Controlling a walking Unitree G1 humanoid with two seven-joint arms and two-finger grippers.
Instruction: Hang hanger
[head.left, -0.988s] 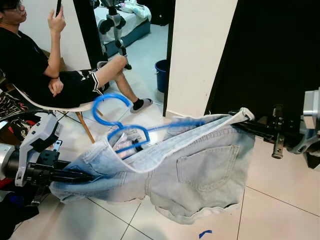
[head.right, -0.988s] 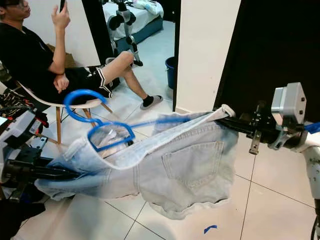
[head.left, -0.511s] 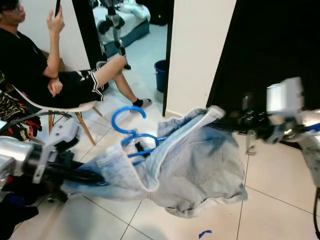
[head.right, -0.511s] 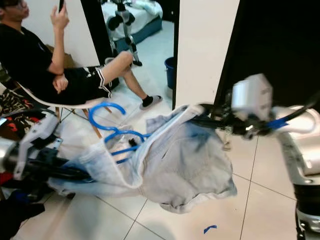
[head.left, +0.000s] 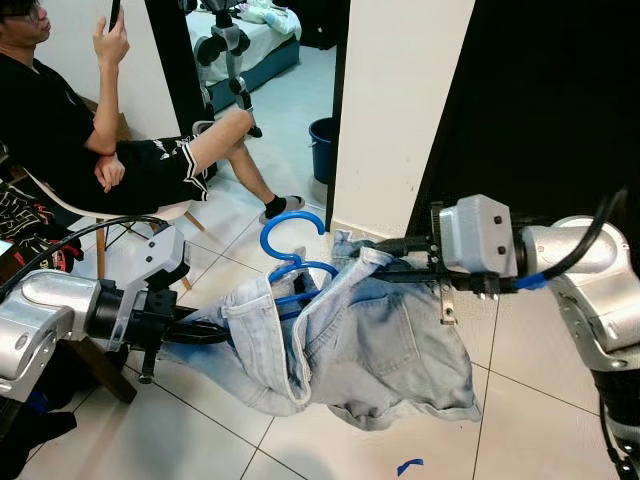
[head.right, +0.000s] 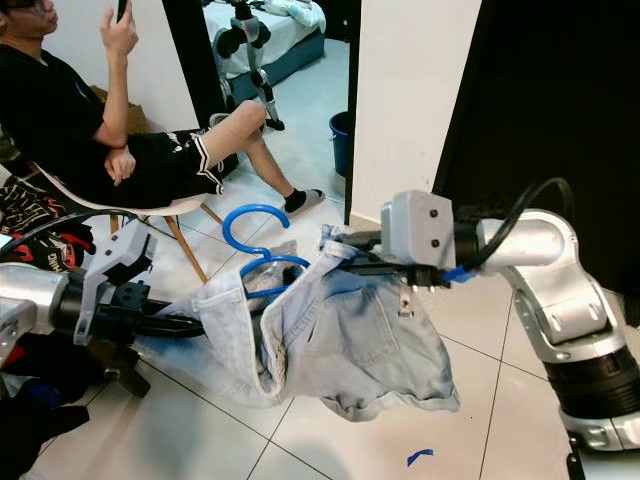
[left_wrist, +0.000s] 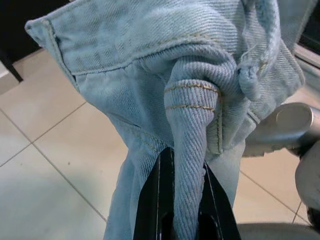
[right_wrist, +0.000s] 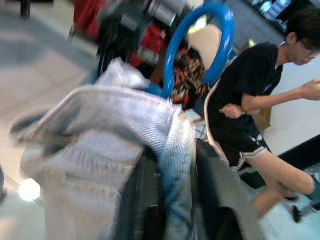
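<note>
Light blue denim shorts (head.left: 370, 345) hang bunched between my two grippers, above the tiled floor. A blue plastic hanger (head.left: 290, 265) sits inside the waistband, its hook (head.right: 252, 222) sticking up. My left gripper (head.left: 222, 335) is shut on the left end of the waistband; the left wrist view shows denim (left_wrist: 192, 130) pinched between the black fingers (left_wrist: 157, 200). My right gripper (head.left: 375, 248) is shut on the right end of the waistband, with the fabric (right_wrist: 145, 130) and hanger hook (right_wrist: 200, 45) close in front of it.
A person (head.left: 90, 130) sits on a chair at the left, holding up a phone. A white wall corner (head.left: 395, 110) and a dark panel (head.left: 540, 100) stand behind the shorts. A blue bucket (head.left: 322, 148) is in the doorway. Blue tape (head.left: 408, 467) marks the floor.
Both grippers have moved toward each other, so the stretched shorts now sag in a bunch. The hanger has shifted right with them and its hook stands more upright.
</note>
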